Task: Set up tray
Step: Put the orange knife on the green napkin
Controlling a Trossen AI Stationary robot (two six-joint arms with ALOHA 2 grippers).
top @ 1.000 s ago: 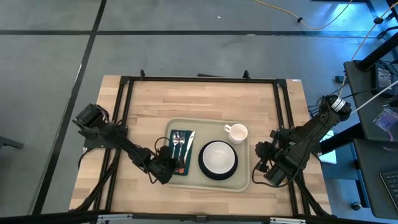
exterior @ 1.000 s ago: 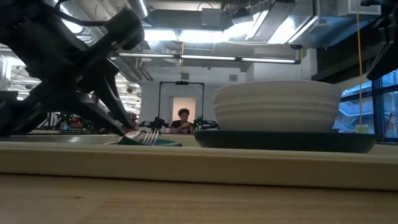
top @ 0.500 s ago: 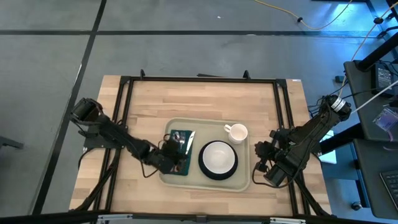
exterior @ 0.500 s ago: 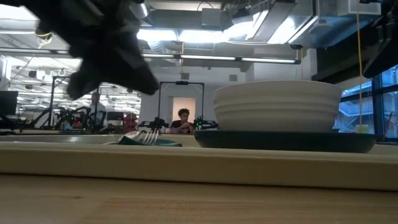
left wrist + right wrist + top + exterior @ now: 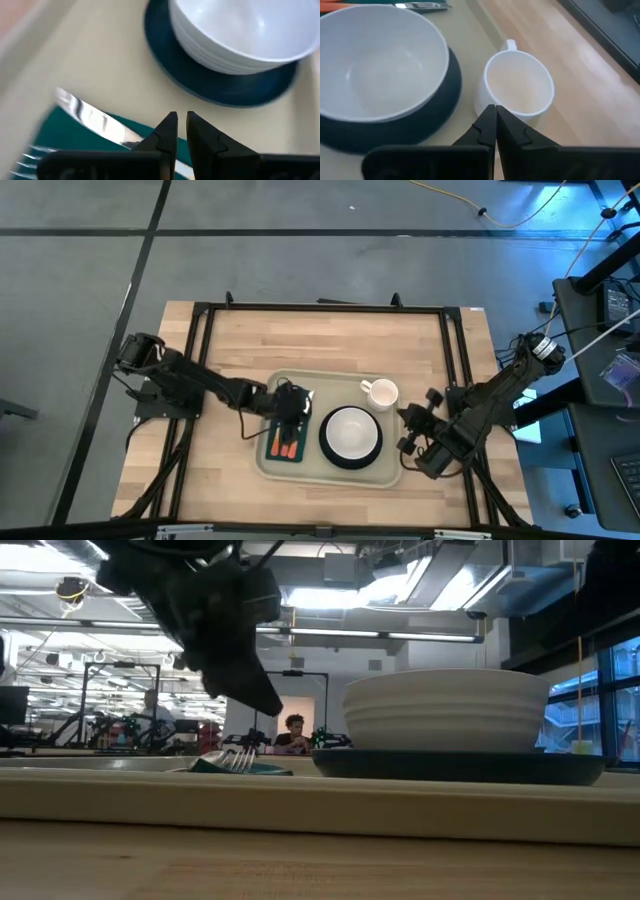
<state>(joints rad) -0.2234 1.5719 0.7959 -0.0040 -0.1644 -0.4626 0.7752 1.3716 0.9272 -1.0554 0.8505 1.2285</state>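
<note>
The beige tray [image 5: 385,470] lies in the middle of the table. It holds a white bowl [image 5: 350,432] on a dark plate [image 5: 225,85], a white cup [image 5: 381,393], and a dark green napkin [image 5: 274,426]. On the napkin lie a knife [image 5: 95,120], a fork [image 5: 27,157] and orange handles [image 5: 283,445]. My left gripper [image 5: 180,125] hovers shut over the napkin's far end [image 5: 298,412], clear of the cutlery in the low view [image 5: 272,708]. My right gripper [image 5: 495,117] is shut at the tray's right rim [image 5: 404,425], pointing at the cup [image 5: 520,85].
A black frame [image 5: 320,308] runs around the tabletop. Bare wood [image 5: 320,345] lies between the tray and the far edge. In the low view the room behind the table shows a person [image 5: 294,730] far off.
My left gripper has swung from the napkin's near left corner toward the far right, over the napkin, rising and rolling about its own axis. My right gripper has turned a little toward the tray. The things on the tray have kept their places.
</note>
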